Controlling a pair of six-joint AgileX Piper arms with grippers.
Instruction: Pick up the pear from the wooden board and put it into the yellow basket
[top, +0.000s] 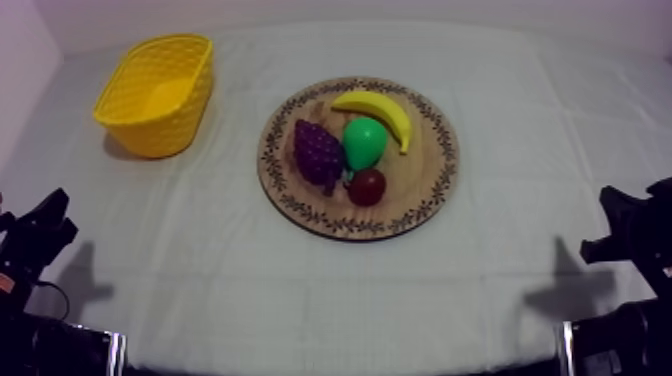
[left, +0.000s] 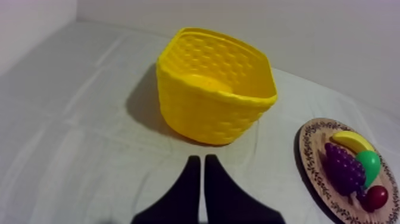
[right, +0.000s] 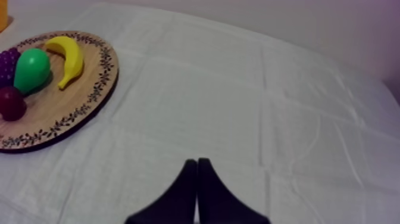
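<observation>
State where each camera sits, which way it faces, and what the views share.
Top view: above the cloth, looking down slantwise at the yellow basket and wooden board; left arm and right arm low at its sides.
Left wrist view: on the left arm, facing the basket; left gripper shut, pointing toward it.
Right wrist view: on the right arm, facing across the cloth beside the board; right gripper shut.
Shared: all three show the board with the pear.

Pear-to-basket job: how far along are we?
Done: nothing. The pear lies on the wooden board beside the grapes and banana, and the yellow basket shows no fruit inside. In hand: nothing. The left end effector and right end effector are both shut, empty, away from the board. Left: reach, grasp, carry, release.
</observation>
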